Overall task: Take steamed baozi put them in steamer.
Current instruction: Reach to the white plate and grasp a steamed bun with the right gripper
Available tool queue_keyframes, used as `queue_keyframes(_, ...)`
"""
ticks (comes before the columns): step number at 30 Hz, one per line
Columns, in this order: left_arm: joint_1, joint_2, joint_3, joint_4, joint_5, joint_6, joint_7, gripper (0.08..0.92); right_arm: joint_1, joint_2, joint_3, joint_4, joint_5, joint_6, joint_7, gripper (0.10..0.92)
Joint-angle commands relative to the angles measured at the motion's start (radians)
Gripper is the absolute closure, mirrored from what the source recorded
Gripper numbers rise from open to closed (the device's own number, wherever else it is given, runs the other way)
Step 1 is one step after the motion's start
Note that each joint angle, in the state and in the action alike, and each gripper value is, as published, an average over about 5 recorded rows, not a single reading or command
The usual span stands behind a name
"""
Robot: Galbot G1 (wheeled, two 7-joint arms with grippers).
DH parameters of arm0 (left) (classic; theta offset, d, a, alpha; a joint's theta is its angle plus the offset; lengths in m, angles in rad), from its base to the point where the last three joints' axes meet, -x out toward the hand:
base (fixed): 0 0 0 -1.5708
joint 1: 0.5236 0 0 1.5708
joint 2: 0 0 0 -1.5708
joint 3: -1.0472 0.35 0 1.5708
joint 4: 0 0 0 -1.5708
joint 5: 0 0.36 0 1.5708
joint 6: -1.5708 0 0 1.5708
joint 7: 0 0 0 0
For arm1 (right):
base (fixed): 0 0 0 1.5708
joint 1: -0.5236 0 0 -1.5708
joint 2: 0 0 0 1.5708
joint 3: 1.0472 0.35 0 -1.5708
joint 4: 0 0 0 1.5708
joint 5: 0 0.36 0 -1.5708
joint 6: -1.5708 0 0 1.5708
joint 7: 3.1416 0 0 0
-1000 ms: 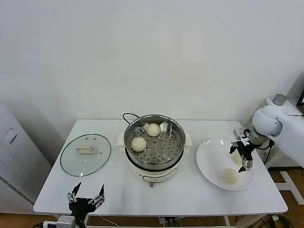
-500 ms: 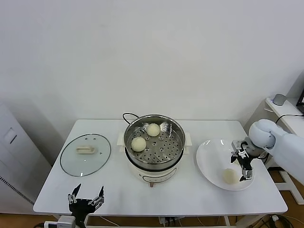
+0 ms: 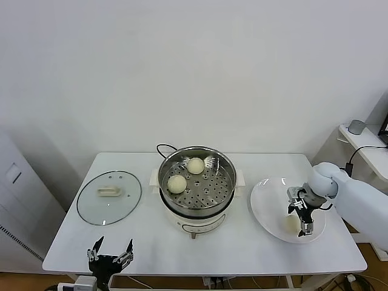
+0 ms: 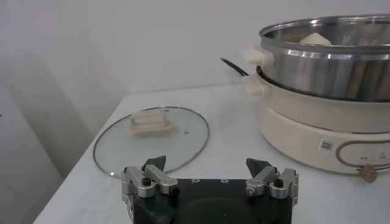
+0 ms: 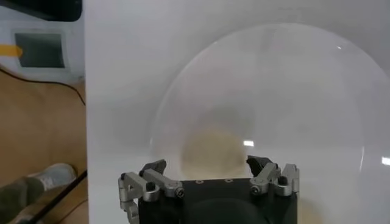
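Observation:
The steamer (image 3: 196, 193) stands mid-table with two steamed baozi (image 3: 177, 183) (image 3: 195, 165) on its perforated bottom. On the white plate (image 3: 267, 203) to its right lies another baozi (image 3: 292, 222), partly covered by my right gripper (image 3: 299, 219). That gripper is open and hangs low over it. In the right wrist view the baozi (image 5: 210, 151) sits just beyond and between the spread fingertips of the right gripper (image 5: 209, 165), on the plate (image 5: 274, 85). My left gripper (image 3: 110, 253) waits open at the table's front left, holding nothing.
A glass lid (image 3: 109, 197) with a white handle lies flat left of the steamer. The left wrist view shows the lid (image 4: 152, 137), the steamer wall (image 4: 323, 61) and the left gripper (image 4: 209, 165). A black cord (image 3: 162, 147) runs behind the cooker. The table's right edge is near the plate.
My right gripper has come down and a little toward the steamer, from above the plate's far side to low over the front baozi. The left arm has sunk slightly.

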Motion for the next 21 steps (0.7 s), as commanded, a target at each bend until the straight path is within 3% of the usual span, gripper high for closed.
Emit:
queue_keyframes(1, -0.001, 0.001, 0.001, 0.003, 0.0, 0.0, 0.0, 0.177, -0.022, 0.02, 0.016, -0.022, -0.015, 0.003, 0.008, 0.203)
queue_keyframes(21, -0.008, 0.0, 0.003, 0.012, 0.004, 0.001, 0.001, 0.177, -0.017, 0.028, 0.02, -0.055, -0.028, 0.003, 0.007, 0.222)
